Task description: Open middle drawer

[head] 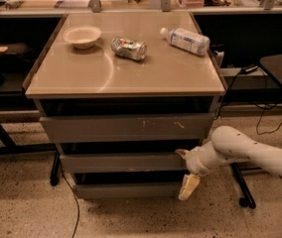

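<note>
Gripper [185, 170] — fingers spread — at middle drawer [123, 162] (right end).

Cream gripper [184, 170] at R end of grey middle drawer [121, 162]; tan tabletop [131, 78], white bowl [81, 36].

- Your table [131, 76] has a smooth, half-glossy tan top that catches a curved streak of light.
- The middle drawer [121, 162] shows a plain, matt grey metal front.
- The top drawer [106, 128] is the same dull grey metal, with pale scratches.
- The bowl [82, 35] looks matt, the can [128, 48] is shiny crumpled metal, and the bottle [185, 40] is clear glossy plastic.
- Your pincer [185, 170], at the middle drawer's right end with its fingers spread, has matt cream tips.
- The arm [250, 152] is smooth white plastic.
</note>
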Controlling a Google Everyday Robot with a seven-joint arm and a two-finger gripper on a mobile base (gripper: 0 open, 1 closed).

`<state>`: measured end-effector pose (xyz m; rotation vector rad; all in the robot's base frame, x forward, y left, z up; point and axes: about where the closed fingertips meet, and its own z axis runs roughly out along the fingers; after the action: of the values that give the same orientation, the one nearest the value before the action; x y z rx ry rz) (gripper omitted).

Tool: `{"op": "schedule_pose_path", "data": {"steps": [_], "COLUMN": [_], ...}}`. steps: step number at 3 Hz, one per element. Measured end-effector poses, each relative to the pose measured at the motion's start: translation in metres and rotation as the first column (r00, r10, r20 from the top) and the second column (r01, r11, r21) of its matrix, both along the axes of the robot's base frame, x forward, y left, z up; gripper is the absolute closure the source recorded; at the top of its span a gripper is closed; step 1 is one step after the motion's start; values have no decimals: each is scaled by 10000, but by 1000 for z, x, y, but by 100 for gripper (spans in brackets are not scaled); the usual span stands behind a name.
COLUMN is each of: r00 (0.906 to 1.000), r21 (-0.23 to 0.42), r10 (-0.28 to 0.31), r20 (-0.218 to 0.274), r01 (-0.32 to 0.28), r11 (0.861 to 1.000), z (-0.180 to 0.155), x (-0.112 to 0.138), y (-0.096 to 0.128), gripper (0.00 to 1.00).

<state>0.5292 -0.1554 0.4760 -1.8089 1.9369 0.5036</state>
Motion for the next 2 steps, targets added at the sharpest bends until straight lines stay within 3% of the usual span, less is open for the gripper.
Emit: {"op": "schedule_pose_path", "data": {"steps": [1,2], "r00": [9997,9969], "r21": [555,783], "r10": [141,27], "r20": [223,786], "r01": [-153,-88], "r11": [9983,9969], "z": [-15,-20], "x": [7,18], "y": [22,31], "gripper": [0,0]}}
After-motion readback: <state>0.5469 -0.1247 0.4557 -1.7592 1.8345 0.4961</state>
